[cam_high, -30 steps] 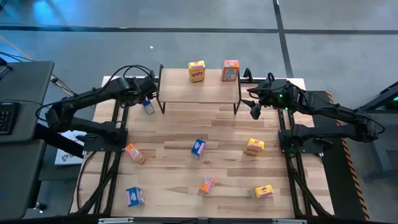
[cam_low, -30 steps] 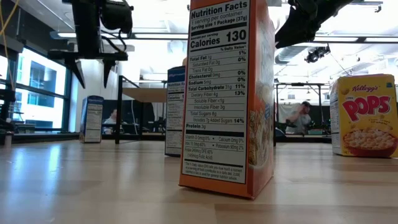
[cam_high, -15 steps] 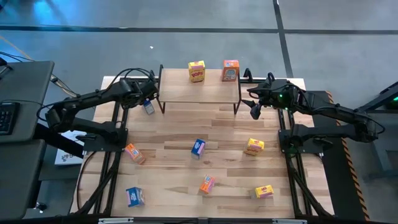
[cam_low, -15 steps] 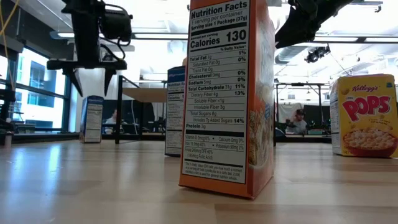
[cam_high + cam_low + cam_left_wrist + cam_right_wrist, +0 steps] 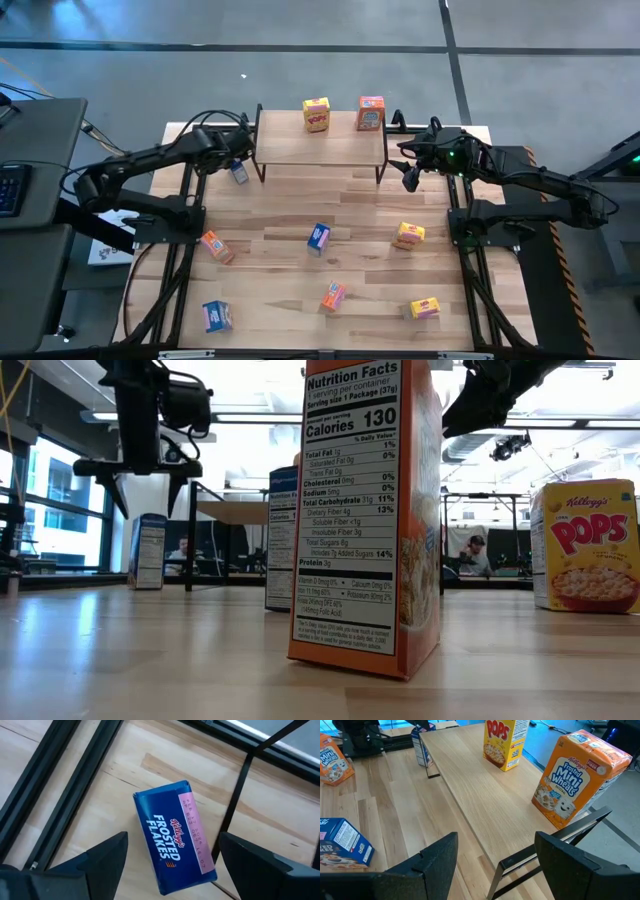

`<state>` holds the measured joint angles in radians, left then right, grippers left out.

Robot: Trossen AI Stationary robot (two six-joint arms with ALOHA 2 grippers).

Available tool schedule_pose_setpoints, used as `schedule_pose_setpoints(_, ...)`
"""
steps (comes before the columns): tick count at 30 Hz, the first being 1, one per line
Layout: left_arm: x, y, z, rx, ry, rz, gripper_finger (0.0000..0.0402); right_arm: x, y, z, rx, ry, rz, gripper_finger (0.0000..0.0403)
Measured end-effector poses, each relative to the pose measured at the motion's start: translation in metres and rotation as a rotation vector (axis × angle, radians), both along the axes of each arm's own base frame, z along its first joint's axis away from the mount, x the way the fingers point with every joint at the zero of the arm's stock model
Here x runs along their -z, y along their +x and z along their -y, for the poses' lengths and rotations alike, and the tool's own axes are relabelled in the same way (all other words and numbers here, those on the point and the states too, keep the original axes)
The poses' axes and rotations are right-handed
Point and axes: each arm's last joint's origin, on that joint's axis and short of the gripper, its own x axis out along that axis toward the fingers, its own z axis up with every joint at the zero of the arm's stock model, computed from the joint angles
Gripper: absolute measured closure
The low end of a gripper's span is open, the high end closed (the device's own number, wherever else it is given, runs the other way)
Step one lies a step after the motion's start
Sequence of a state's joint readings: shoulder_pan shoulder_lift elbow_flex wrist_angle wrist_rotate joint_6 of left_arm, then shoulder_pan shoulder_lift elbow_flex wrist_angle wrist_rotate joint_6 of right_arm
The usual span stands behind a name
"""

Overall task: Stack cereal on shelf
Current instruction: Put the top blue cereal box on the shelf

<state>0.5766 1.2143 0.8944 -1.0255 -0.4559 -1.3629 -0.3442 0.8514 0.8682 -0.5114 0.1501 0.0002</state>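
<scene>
Trouble looks likeliest at the black metal leg (image 5: 235, 805) of the low wooden-topped shelf (image 5: 320, 145), which stands just beside the small blue cardboard Frosted Flakes box (image 5: 172, 842) directly beneath my left gripper (image 5: 172, 865). My fingers (image 5: 102, 857) spread wide and empty, straddling it. Descending off-centre, one finger could strike that leg or topple the box. My right gripper (image 5: 495, 865) waits half-open beside the shelf's other end.

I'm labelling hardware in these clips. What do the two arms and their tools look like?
Both arms are black and slender, with jointed segments and black cables looping along them. The left arm's tool ends in two flat, wedge-shaped matte black fingers. The right arm's tool has the same broad dark fingers, and a small green light glows near its wrist. No printed markings are legible.
</scene>
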Motion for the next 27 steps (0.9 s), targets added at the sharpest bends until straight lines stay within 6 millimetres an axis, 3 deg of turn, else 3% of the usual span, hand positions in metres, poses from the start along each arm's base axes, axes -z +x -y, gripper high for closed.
schedule_pose_setpoints(19,0.0059,0.0021,-0.0085,-0.027,-0.033,0.000,0.0097,-0.0001,0.0000,0.0000,0.000,0.000,0.000,0.0146)
schedule_pose_setpoints(27,0.0068,0.0010,-0.0077,-0.025,-0.047,-0.013,0.0128,-0.0001,0.0000,0.0000,0.000,0.000,0.000,0.0146)
